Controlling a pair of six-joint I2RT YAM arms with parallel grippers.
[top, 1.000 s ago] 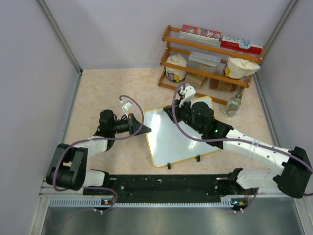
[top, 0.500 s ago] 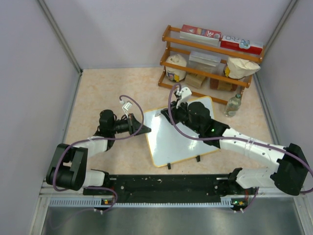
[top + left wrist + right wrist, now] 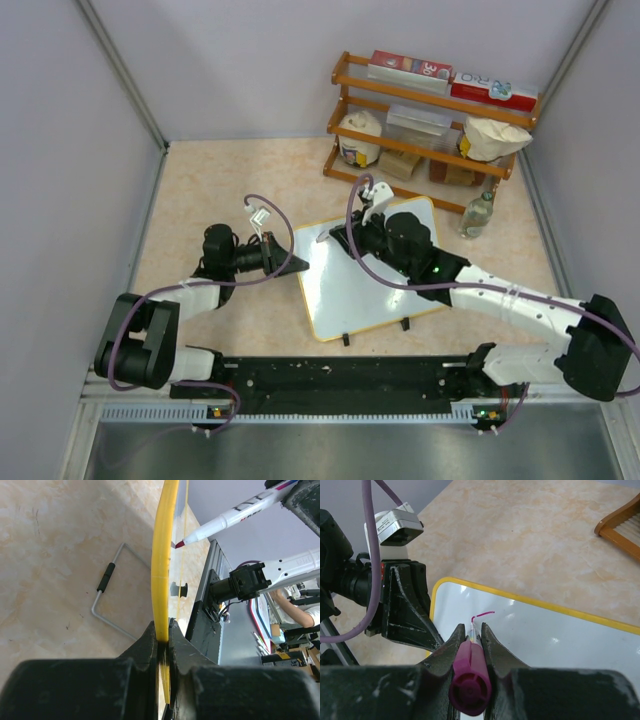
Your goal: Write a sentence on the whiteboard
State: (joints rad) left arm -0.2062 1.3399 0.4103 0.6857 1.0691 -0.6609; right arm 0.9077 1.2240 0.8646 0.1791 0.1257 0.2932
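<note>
Whiteboard (image 3: pixel 350 290): on the table (image 3: pixel 220 180) between the arms; thin, stiff, probably light, glossy and apt to slide; best held by its yellow edge, where the left gripper (image 3: pixel 164 632) clamps it; right gripper (image 3: pixel 472 630) closed on the marker (image 3: pixel 469 682); sentence (image 3: pixel 484 614) barely begun, one pink stroke.

fingers (image 3: pixel 146 647) clamp whiteboard (image 3: pixel 163 570) edge | marker (image 3: pixel 235 517) tip at board face

One whiteboard (image 3: pixel 345 290), one marker (image 3: pixel 225 522), one wooden shelf (image 3: pixel 341 95), one bottle (image 3: pixel 477 216)
</note>
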